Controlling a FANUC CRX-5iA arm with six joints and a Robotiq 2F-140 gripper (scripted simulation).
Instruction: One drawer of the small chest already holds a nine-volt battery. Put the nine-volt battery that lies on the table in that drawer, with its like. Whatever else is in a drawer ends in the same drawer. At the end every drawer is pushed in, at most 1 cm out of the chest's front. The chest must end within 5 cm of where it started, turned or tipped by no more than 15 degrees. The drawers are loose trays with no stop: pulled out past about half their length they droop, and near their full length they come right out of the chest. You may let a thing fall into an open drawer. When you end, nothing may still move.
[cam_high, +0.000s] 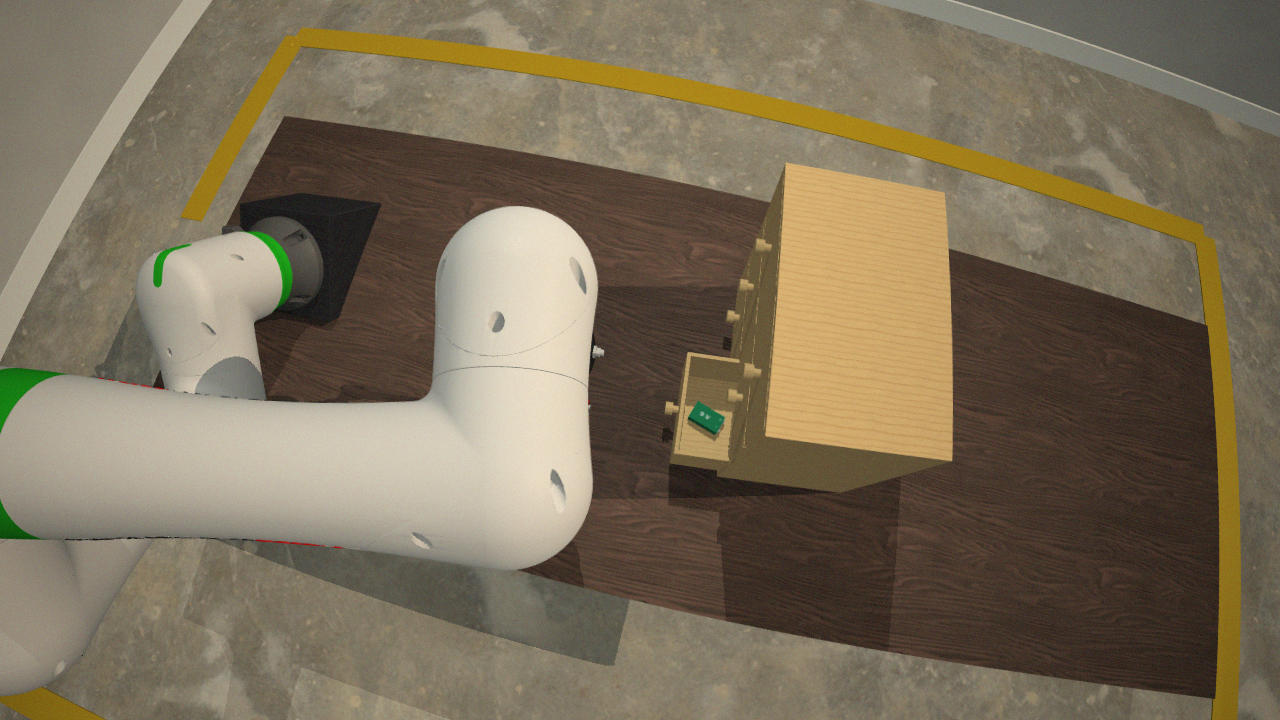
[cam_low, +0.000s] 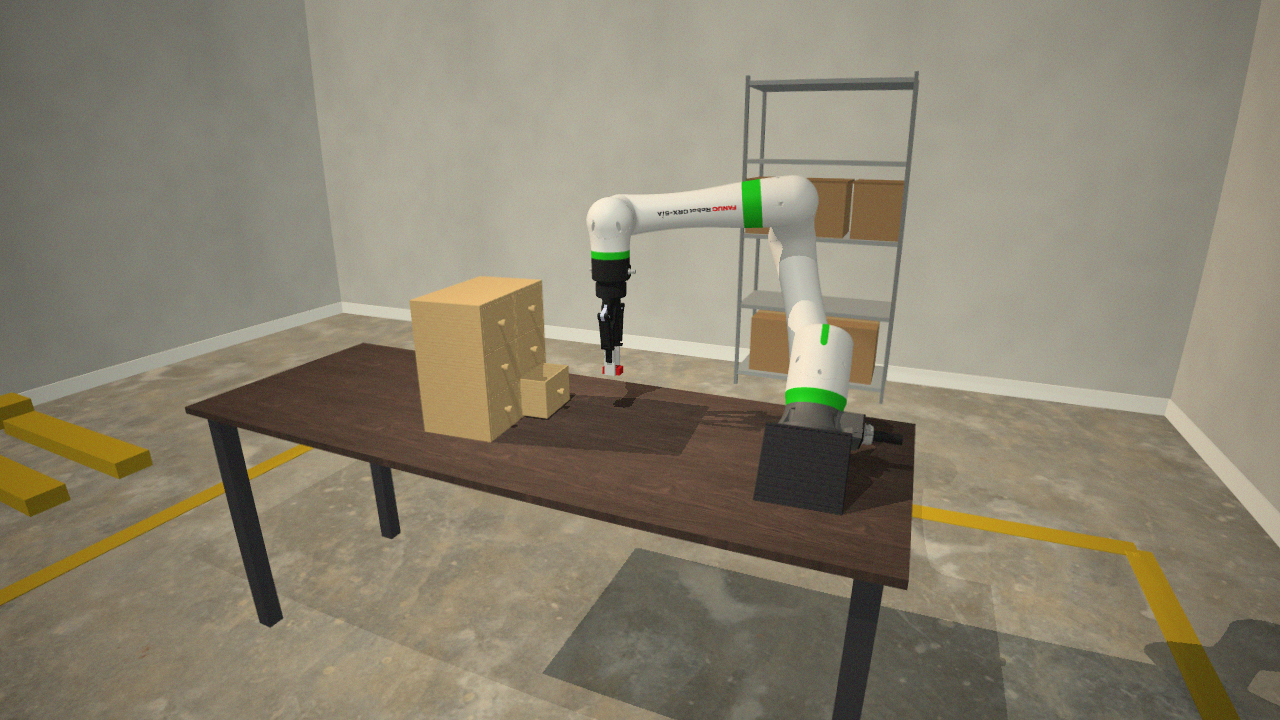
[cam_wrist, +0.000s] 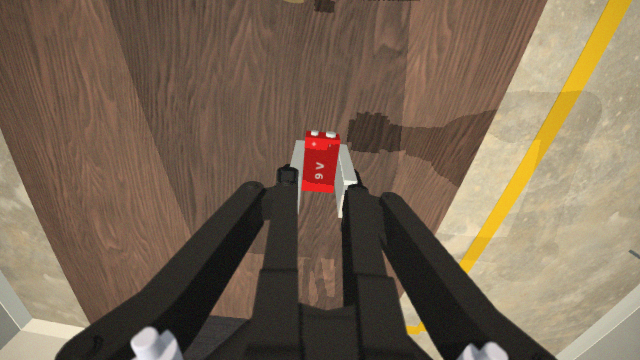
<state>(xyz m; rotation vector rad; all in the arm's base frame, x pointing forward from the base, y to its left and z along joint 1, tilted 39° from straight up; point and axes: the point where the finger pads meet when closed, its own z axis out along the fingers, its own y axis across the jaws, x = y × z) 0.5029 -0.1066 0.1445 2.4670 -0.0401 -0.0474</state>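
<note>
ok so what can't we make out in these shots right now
- Contents of the shut drawers: top and exterior views show only the closed chest.
- Gripper from above: the arm hides it almost wholly in the top view.
- Red battery's lettering: too small in the exterior view.
- Green battery: hidden by drawer walls in the exterior view.

Your arm reaches out and bends down at the wrist. Your gripper hangs above the table, pointing straight down. Its two pale fingertips stand close together, shut on a red battery between them.
</note>
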